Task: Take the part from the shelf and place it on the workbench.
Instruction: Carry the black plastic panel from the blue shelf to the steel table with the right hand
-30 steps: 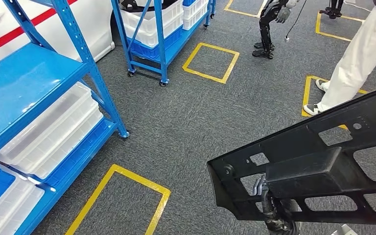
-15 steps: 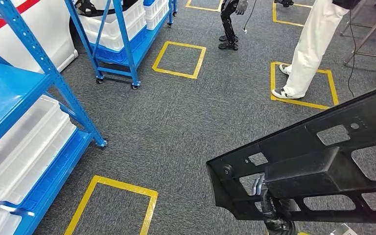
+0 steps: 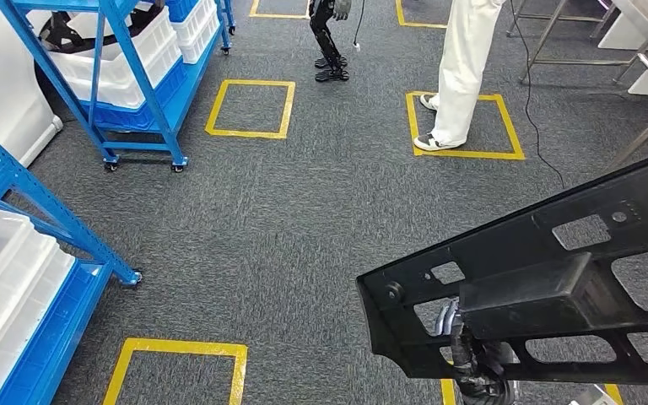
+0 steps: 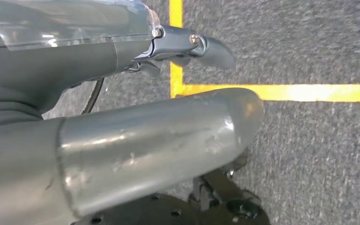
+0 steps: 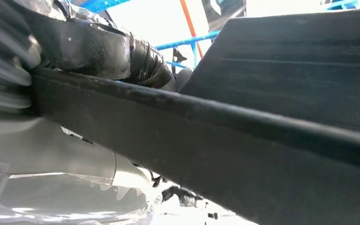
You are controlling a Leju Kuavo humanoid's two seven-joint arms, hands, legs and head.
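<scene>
While the head view looks down on grey carpet, the part (image 3: pixel 548 287), a long black plastic frame with rectangular cut-outs and a raised block in its middle, fills the lower right of the picture, slanting up toward the right edge. Under it, near the bottom edge, the right hand (image 3: pixel 466 354) grasps the frame's lower rail, silvery fingers (image 3: pixel 445 321) curled up through one of the cut-outs; in the right wrist view those fingers (image 5: pixel 98 47) wrap over the black bar (image 5: pixel 215 140) that crosses the picture. Over in the left wrist view, the left hand (image 4: pixel 159 122) hangs above carpet and a yellow line, thumb and fingers apart and holding nothing. No brand, label or writing can be read anywhere on the part. At the left edge stands a blue shelf (image 3: pixel 42 211) with white bins (image 3: pixel 0 278), and a second blue rack (image 3: pixel 110 93) sits at upper left. Yellow floor squares (image 3: pixel 251 108) dot the carpet; a person in white trousers (image 3: pixel 464 67) stands on one at top centre, with a metal table frame (image 3: pixel 574 34) at upper right.
</scene>
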